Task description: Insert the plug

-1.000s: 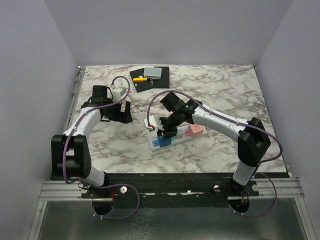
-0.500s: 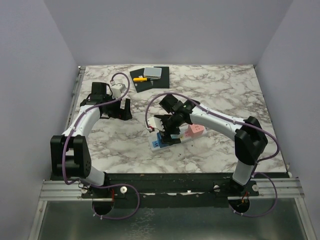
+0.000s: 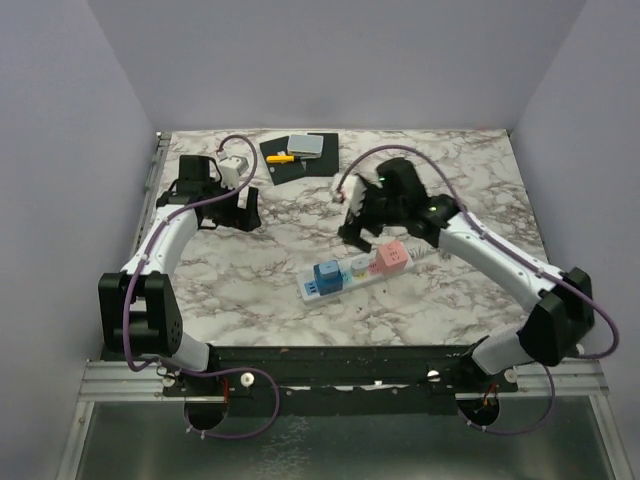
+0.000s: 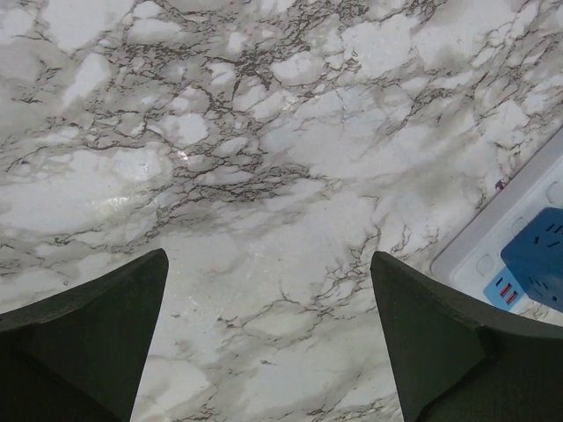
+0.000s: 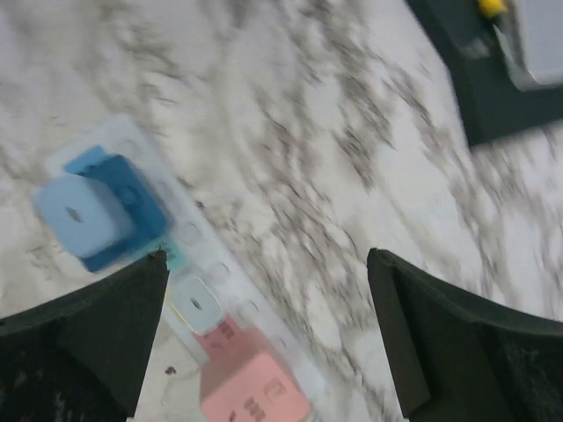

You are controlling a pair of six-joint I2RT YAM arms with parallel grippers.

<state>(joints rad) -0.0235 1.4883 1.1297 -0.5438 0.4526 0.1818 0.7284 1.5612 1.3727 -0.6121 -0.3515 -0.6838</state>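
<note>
A white power strip (image 3: 352, 272) lies slanted on the marble table. A blue plug (image 3: 325, 276) sits in its left end, with a pale plug (image 3: 358, 264) and a pink plug (image 3: 392, 256) beside it. My right gripper (image 3: 362, 232) hangs open just behind the strip, touching nothing. Its wrist view is blurred and shows the blue plug (image 5: 97, 211), the pale plug (image 5: 195, 303) and the pink plug (image 5: 255, 396) below the open right gripper (image 5: 268, 343). My left gripper (image 3: 232, 220) stands open at the far left, over bare marble. In its wrist view, beyond the open left gripper (image 4: 268, 343), the strip's end (image 4: 501, 233) and the blue plug (image 4: 538, 255) show at the right edge.
A black mat (image 3: 300, 157) at the back carries a grey block (image 3: 307, 145) and a small yellow piece (image 3: 284, 158). The same mat (image 5: 493, 97) shows at the top right of the right wrist view. Purple cables loop from both arms.
My right gripper has opened, let go of the blue plug and pulled back and to the right, away from the strip. The left gripper has drifted slightly back and up.
</note>
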